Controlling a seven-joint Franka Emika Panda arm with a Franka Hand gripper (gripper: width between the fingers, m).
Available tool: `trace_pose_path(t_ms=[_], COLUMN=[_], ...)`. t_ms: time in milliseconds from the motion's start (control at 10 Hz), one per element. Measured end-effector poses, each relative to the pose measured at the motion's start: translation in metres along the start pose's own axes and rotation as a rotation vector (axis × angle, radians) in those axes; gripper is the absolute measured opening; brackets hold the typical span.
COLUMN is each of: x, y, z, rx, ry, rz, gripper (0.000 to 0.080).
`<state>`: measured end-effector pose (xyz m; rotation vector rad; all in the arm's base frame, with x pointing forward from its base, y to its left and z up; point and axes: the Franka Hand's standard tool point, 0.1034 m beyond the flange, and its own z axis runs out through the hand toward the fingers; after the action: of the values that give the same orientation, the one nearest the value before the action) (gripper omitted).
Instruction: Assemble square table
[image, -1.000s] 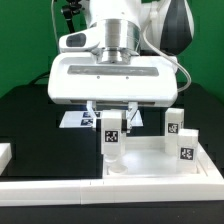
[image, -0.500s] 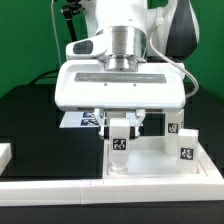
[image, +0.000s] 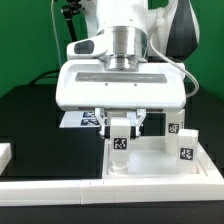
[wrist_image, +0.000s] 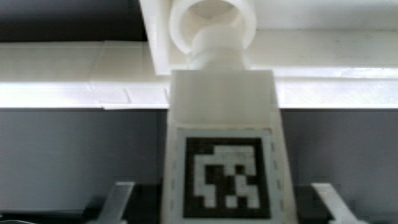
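Note:
The square table's white slab (image: 150, 160) lies at the exterior view's right, and its rim also shows in the wrist view (wrist_image: 107, 75). Two tagged white legs (image: 173, 125) (image: 187, 146) stand upright at its right side. My gripper (image: 120, 128) is shut on a third tagged leg (image: 120, 143) and holds it upright over the slab's near left corner. In the wrist view this leg (wrist_image: 222, 150) fills the middle between my fingers (wrist_image: 121, 200). Its narrow end points at the round corner socket (wrist_image: 214, 15). The leg's foot is visible.
The marker board (image: 82, 120) lies behind the slab on the black table. A long white rail (image: 90, 188) runs along the front. Another white piece (image: 5, 155) sits at the exterior view's left edge.
Over the last second my gripper has shifted toward the exterior view's right with the leg in it. It has been still for the last half second.

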<state>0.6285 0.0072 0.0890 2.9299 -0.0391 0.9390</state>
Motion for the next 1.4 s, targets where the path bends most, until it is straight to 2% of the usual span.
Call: trace_pose_path(t_ms=[400, 600, 1200, 1300, 1400], x=[-0.006, -0.015, -0.013, -0.016, -0.016], y=[0.0, 0.0, 0.001, 0.001, 0.001], z=[-0.002, 0.005, 0.007, 0.008, 0.008], rx=[0.0, -0.002, -0.004, -0.002, -0.002], ry=[-0.012, -0.025, -0.019, -0.029, -0.029], rz=[-0.002, -0.005, -0.006, -0.006, -0.006], gripper=[0.0287, 0.0287, 0.0287, 0.0316, 0.0494])
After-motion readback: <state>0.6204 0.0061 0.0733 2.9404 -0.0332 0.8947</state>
